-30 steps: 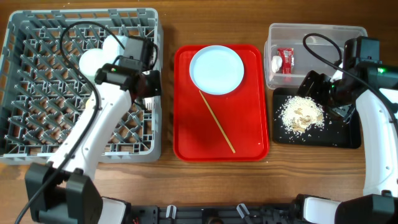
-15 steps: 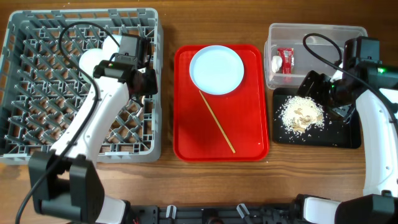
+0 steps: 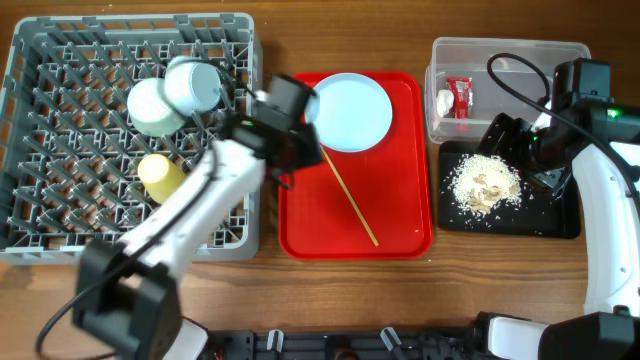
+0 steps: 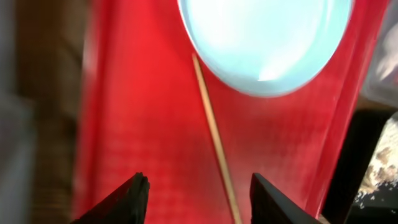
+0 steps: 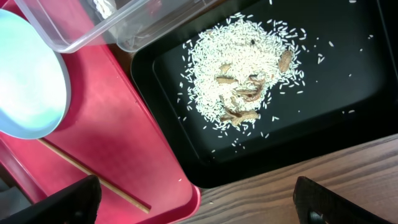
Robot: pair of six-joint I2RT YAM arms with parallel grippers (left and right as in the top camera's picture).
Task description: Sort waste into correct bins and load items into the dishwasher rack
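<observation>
A glossy sheen is seen on the red plastic tray (image 3: 400, 215) and smooth plate (image 3: 348, 112); the chopstick (image 3: 349, 195) is shown as bare wood, the black tray (image 5: 348, 81) as matt.

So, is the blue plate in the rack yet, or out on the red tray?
Out. The plate lies flat on the red tray, next to the chopstick; the left gripper hovers open nearby.
</observation>
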